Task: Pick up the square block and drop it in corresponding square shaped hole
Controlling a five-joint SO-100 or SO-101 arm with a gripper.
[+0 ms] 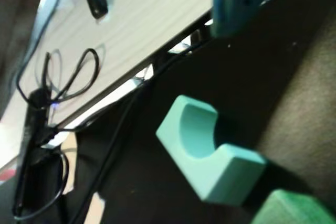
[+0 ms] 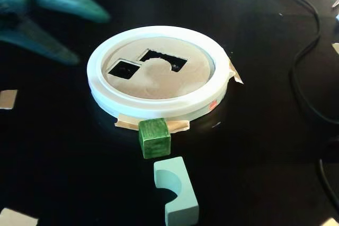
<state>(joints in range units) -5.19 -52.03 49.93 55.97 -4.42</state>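
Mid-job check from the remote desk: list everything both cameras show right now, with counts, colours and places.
square block: one, dark green, on the black table just in front of the board's rim, fixed view.
notched block: one, pale teal, just in front of the green one, notch facing left.
round board: one, tan with a thick white rim, centre of the table.
square shaped hole: one, dark, left part of the board.
notched rectangular cut-out: one, dark, right of the square one.
cables: black, along the right edge.
tool: one, teal, blurred, upper left, open, holding nothing.
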